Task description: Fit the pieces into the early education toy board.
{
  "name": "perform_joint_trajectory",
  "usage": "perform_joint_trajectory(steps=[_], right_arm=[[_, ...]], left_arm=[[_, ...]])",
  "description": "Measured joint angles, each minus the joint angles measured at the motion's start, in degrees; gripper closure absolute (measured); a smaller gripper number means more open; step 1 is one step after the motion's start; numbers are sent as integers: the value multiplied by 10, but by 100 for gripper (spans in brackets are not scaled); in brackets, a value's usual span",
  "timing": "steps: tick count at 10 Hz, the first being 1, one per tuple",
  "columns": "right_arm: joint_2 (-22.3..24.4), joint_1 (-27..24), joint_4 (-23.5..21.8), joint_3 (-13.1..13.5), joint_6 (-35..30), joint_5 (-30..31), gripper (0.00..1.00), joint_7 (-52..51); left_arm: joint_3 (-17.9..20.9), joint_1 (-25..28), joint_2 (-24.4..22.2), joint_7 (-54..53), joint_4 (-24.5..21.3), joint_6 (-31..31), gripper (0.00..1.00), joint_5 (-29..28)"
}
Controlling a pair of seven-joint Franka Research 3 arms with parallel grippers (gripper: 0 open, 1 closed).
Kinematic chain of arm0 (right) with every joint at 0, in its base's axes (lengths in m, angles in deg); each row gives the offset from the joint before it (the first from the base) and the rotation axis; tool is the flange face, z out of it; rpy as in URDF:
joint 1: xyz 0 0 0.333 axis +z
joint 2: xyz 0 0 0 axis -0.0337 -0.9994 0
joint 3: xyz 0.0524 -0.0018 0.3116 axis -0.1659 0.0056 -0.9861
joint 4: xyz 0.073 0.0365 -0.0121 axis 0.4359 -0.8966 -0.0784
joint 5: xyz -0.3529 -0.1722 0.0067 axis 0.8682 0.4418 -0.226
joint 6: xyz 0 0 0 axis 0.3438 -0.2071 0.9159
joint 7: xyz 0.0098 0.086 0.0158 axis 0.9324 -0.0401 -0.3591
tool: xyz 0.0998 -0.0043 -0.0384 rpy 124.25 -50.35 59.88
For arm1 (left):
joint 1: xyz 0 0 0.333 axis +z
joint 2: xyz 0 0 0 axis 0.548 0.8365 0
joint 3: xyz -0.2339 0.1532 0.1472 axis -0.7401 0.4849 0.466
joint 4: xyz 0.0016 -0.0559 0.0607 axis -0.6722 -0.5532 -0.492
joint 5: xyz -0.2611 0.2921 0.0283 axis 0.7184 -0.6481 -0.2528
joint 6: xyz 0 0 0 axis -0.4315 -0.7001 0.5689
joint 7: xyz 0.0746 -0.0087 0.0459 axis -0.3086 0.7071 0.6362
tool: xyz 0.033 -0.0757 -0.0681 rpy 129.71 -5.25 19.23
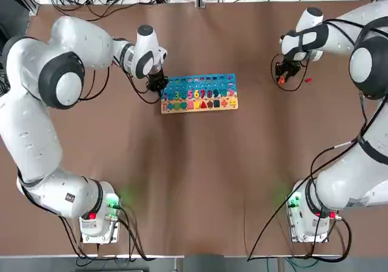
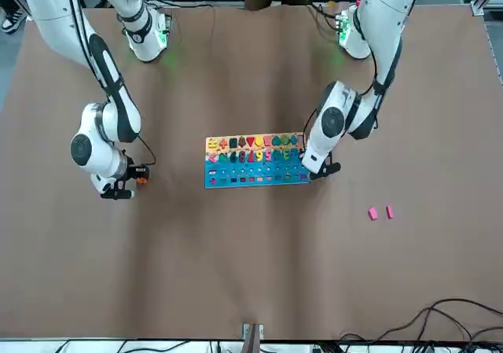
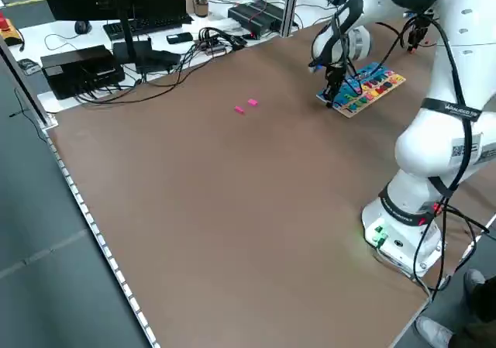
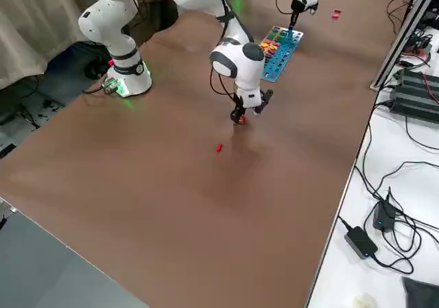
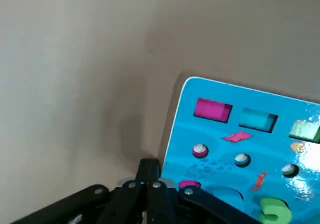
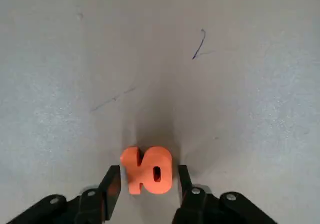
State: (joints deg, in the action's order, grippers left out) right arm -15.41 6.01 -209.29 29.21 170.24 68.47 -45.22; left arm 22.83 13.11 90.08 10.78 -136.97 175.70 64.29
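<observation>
The early education toy board (image 1: 199, 93) lies flat at mid-table, its blue field (image 5: 235, 144) and colourful numerals showing. My left gripper (image 1: 156, 82) stands shut and empty, low at the board's left end (image 5: 148, 168). My right gripper (image 1: 282, 77) is down at the table far to the board's right. Its open fingers (image 6: 113, 186) flank the orange "10" piece (image 6: 147, 170) with little room to spare. A small red piece (image 1: 308, 79) lies just right of that gripper. Two pink pieces (image 2: 380, 212) lie side by side on the table, beyond the board on the left arm's side.
Both arm bases (image 1: 97, 220) stand at the near table edge. Cables, a keyboard and black boxes (image 3: 85, 65) crowd the bench past the table's far edge. Bare brown table surface (image 1: 200, 175) stretches between the board and the bases.
</observation>
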Motion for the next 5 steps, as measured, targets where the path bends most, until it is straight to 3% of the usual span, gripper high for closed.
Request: perform_joint_trajectory(steps=[5], right_arm=[[0, 0, 0, 0, 0, 0, 48, 0]], left_arm=[[3, -45, 20, 49, 37, -24, 98, -10]])
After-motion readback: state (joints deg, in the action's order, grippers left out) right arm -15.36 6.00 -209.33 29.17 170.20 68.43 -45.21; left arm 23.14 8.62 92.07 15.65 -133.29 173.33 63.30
